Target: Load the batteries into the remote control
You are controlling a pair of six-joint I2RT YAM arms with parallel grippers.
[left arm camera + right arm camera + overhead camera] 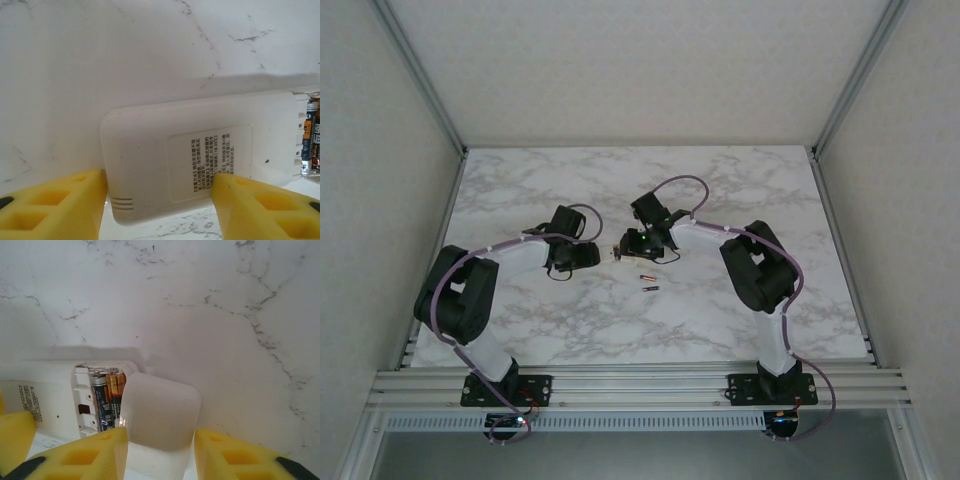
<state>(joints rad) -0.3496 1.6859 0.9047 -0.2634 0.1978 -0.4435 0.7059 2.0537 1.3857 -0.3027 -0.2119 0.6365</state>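
Fingers (85, 455) of the right gripper (160, 437) clasp the white plastic battery cover (160, 410) by the white rectangular remote (200, 140) and its open bay, already holding two dark-and-orange cylindrical batteries (107, 395); left gripper (159, 200) straddles its body, grip unclear; two loose cells (647, 277) and the closing remain.

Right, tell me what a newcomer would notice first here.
The white remote, label side up, its open bay showing batteries inside. A white cover sits between the right hand's yellow fingers, and two loose batteries lie on the marble table beside it.
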